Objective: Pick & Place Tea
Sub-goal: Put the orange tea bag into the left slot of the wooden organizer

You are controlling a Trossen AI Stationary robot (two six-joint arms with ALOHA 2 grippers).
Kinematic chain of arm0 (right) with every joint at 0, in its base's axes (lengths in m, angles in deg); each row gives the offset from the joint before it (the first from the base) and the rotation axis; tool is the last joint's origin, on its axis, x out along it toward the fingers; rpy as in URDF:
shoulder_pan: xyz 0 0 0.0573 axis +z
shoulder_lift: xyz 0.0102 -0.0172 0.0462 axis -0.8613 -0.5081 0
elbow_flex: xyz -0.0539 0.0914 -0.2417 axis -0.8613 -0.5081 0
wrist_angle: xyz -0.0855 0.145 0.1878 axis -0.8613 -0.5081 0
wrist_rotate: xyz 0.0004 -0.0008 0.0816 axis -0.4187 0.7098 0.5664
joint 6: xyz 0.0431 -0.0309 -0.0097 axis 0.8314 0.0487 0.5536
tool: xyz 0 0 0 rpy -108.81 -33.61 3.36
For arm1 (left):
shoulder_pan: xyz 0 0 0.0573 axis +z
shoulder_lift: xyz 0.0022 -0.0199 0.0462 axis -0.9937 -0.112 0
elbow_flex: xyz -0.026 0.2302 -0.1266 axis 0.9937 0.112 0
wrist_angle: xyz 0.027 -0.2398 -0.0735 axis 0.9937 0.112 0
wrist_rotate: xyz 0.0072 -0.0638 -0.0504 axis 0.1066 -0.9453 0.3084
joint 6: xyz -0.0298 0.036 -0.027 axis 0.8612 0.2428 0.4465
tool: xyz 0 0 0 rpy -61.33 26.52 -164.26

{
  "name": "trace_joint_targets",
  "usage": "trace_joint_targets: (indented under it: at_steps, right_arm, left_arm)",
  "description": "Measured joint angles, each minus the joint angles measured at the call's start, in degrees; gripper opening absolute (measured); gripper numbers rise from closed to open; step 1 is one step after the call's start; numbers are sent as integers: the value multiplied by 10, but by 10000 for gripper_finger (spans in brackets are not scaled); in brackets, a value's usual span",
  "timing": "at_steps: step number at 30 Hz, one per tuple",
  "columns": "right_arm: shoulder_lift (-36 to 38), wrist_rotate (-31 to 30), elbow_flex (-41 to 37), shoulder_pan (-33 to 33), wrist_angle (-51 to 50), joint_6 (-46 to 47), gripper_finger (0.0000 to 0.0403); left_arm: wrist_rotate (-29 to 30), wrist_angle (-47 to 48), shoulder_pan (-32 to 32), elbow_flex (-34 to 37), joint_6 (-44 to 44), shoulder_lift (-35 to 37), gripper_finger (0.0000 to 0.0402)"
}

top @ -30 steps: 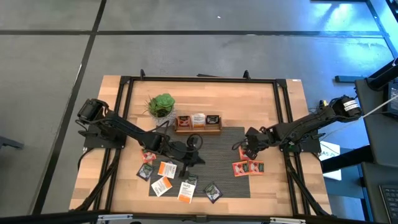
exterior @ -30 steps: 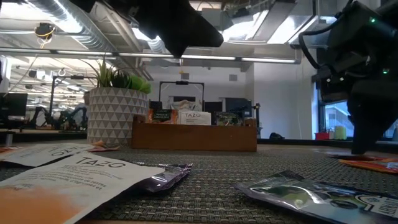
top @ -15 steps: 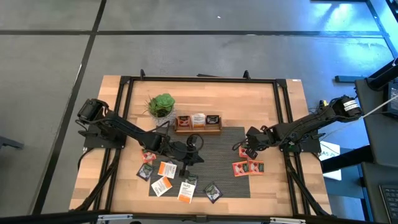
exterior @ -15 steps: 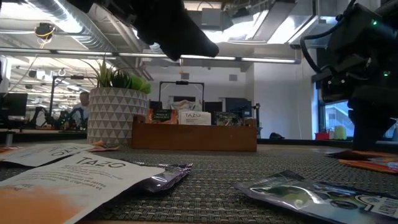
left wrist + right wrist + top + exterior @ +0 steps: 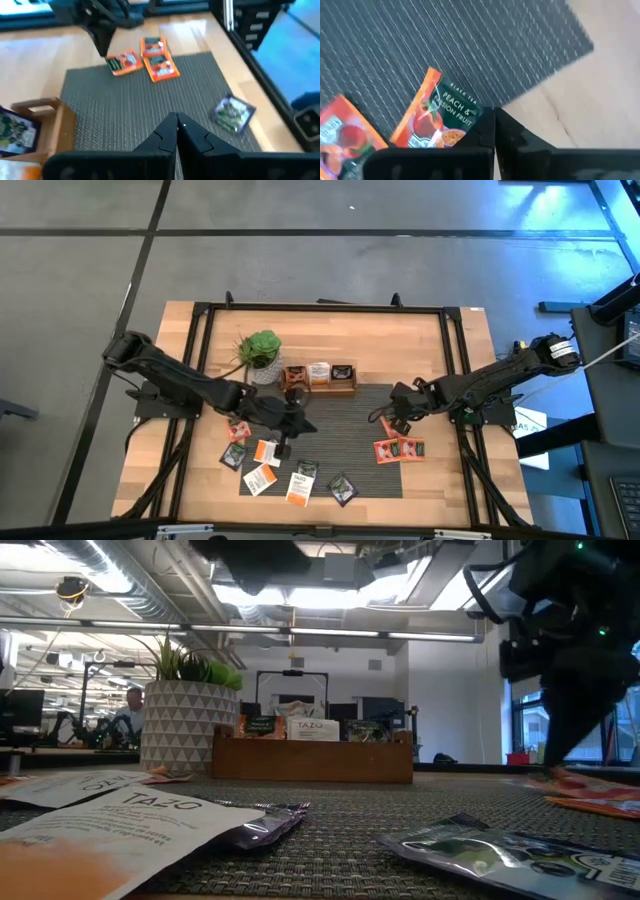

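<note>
Tea sachets lie flat on the dark mat: white-and-orange ones, dark ones and an orange group. My right gripper is down at the mat's right side, shut on one orange sachet. My left gripper hangs shut and empty above the middle of the mat, pointing toward the table's right. The wooden tray stands at the mat's far edge with sachets upright in it. My right gripper pinches the orange sachet by its corner between the two fingers. The fingers slant down onto it from the table's right side. The sachet lies low over the mat; I cannot tell whether it is lifted clear.
A green potted plant stands left of the tray. Another orange sachet lies just beside the held one. Black frame rails run along the table's sides. Bare mat lies between the two grippers.
My left gripper has risen and drawn back toward the table's left edge. My right gripper has closed and risen a little, staying at the orange sachet.
</note>
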Motion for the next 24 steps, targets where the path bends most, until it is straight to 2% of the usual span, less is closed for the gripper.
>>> trace_joint_targets:
  at_steps: [4,8,11,16,21,24]
  right_arm:
    - [0,-2,3,0,17,-13,2]
    - [1,-3,3,0,48,-14,1]
    - [1,-4,3,0,79,-18,1]
    - [1,-4,4,0,102,-26,0]
    - [1,-4,4,0,104,-14,0]
    - [1,-3,2,0,114,-12,0]
  left_arm:
    - [33,-4,-1,0,22,3,4]
    - [42,-25,0,0,38,-31,4]
    - [27,-103,0,0,36,-75,4]
    - [-27,-297,12,0,14,-175,4]
    - [-62,-479,42,-4,49,-274,3]
    - [-104,-505,58,-35,83,-325,3]
